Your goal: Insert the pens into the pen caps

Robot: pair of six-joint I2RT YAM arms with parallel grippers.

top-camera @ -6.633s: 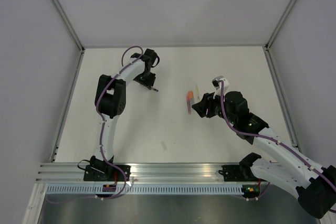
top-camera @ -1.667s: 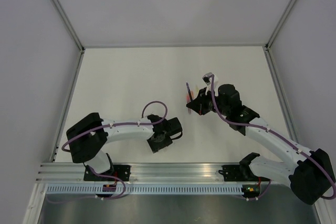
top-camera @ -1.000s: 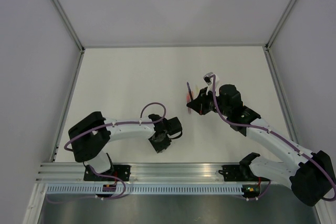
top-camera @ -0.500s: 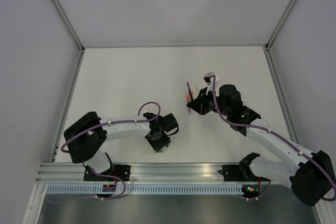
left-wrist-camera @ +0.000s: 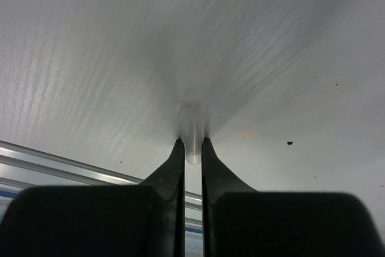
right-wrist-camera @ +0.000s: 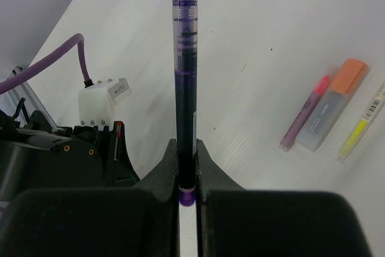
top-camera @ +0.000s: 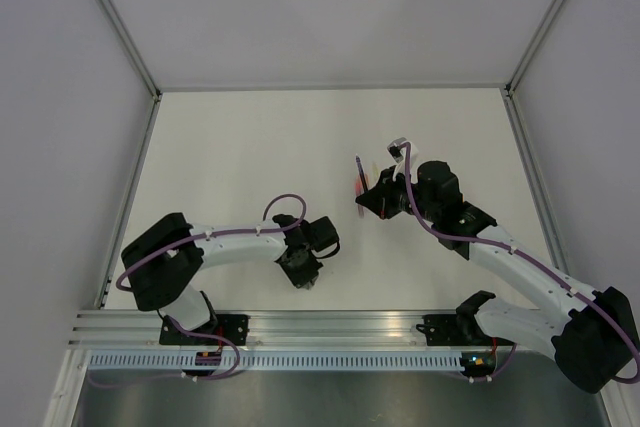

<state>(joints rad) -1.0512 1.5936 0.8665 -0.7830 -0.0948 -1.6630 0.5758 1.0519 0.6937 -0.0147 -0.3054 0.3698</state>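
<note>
In the left wrist view my left gripper [left-wrist-camera: 192, 142] is shut on a short, pale translucent pen cap [left-wrist-camera: 192, 126] that lies on the white table. From above, that gripper [top-camera: 305, 275] sits low near the front rail. My right gripper [right-wrist-camera: 186, 145] is shut on the dark purple pen [right-wrist-camera: 184, 58], which sticks straight out past the fingertips. The top view shows it [top-camera: 374, 199] held above mid-table. Beside it on the table lie a red-pink pen [right-wrist-camera: 305, 112], a pale yellow pen [right-wrist-camera: 361, 123] and a translucent stub with an orange-red cap [right-wrist-camera: 349, 75].
The aluminium front rail [left-wrist-camera: 54, 164] runs just behind my left fingers. The left arm's body [right-wrist-camera: 54, 161] shows at the lower left of the right wrist view. Grey walls enclose the table [top-camera: 220, 147] on three sides.
My left gripper has moved far towards the front rail and closed on the pale cap. The right arm and purple pen have stayed still.
</note>
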